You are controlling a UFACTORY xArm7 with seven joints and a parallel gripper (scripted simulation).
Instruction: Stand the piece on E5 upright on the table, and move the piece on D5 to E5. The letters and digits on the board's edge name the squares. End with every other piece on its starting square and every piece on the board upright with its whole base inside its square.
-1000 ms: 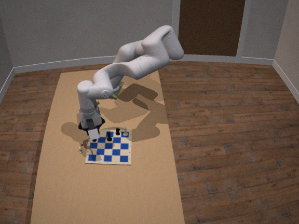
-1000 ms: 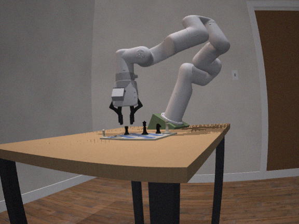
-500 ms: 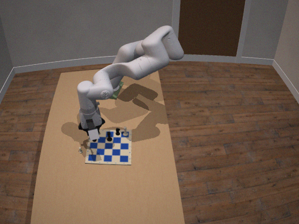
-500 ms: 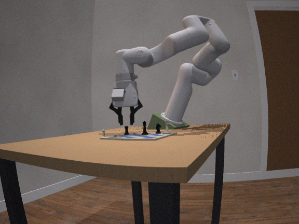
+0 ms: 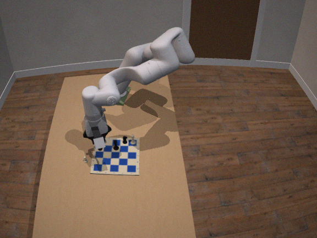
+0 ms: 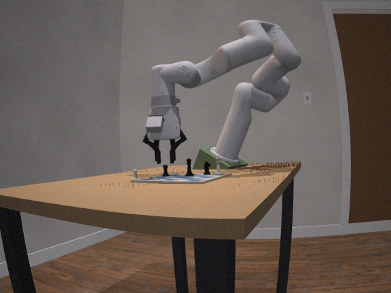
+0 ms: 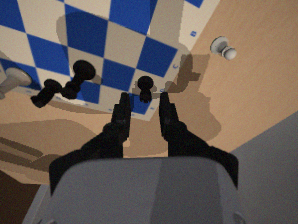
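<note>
The gripper (image 7: pixel 146 111) hangs part-open and empty right above the black rook (image 7: pixel 144 85) at the board's (image 7: pixel 120 45) corner, near the centre of the wrist view; small, rigid, probably tippy, so I'd pinch its slim neck.

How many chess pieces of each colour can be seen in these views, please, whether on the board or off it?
Black pieces: 3, namely a black rook, a tall black piece and a black knight, all on the board.
White pieces: 2, a white piece on the board and a white pawn on the table.
Total: 5
</note>
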